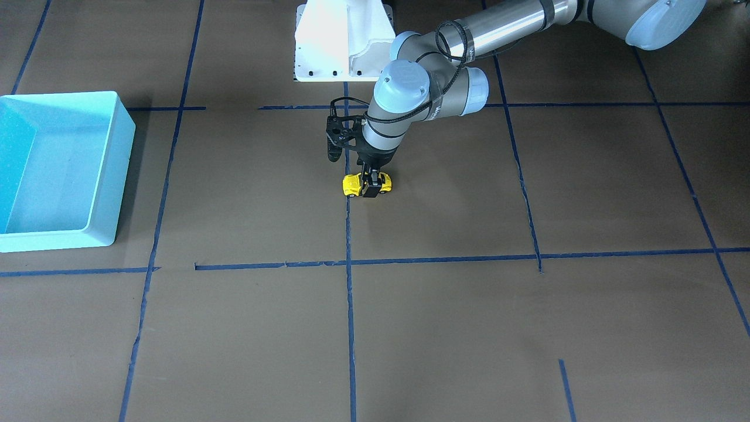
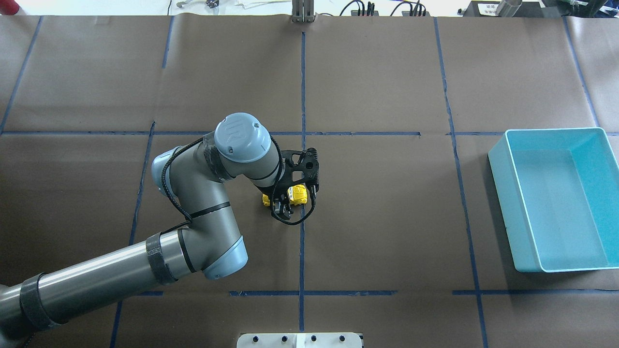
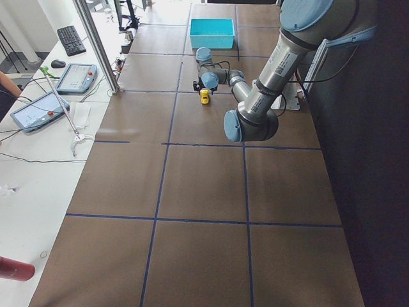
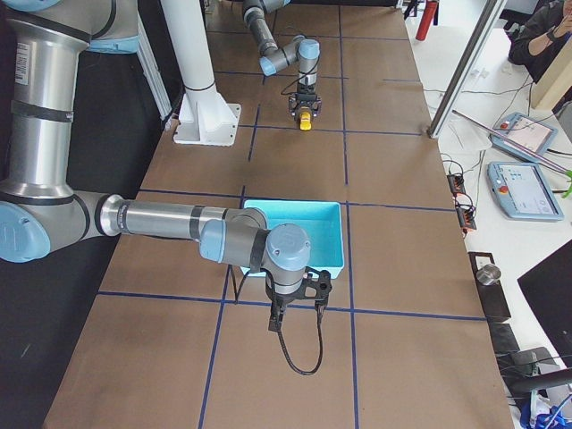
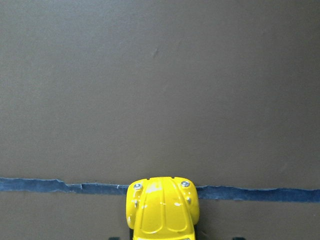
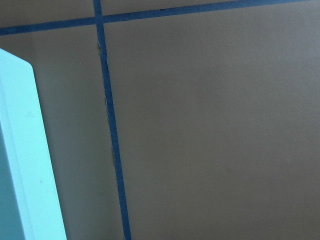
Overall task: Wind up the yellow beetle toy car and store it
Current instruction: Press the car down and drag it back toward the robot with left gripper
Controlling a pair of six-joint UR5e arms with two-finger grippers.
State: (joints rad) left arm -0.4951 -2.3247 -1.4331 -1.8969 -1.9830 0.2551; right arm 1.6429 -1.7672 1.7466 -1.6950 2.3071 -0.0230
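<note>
Just beside the bin [image 4: 343, 234], on the side turned away from the car, the right gripper [image 4: 277, 320] is hung over the table [image 2: 387, 217]. It is wide open. In the right wrist view one pale wall of the bin [image 6: 30, 175] is seen at the picture's edge, with blue tape lines on brown paper beside it.

Well apart from the bin [image 2: 503, 159], toward the robot's left, the car [image 2: 297, 194] is set on the table with its nose turned toward the bin. A tape line [image 5: 250, 192] is crossed by the front of the car [image 5: 162, 207]. The left gripper [image 1: 370, 186] is pointed straight down over the car [image 1: 353, 184] and is closing on its middle, one finger held beside each flank, so that both ends of the car are left showing.

About as far from the bin, but nearer the robot, the white base [image 1: 345, 41] is bolted to the table.

Farther still, the left arm [image 2: 193, 217] is bent back from the car toward the table's corner. Farthest from the bin, past the table's end, a red cylinder [image 3: 16, 268] is laid on a white desk.
</note>
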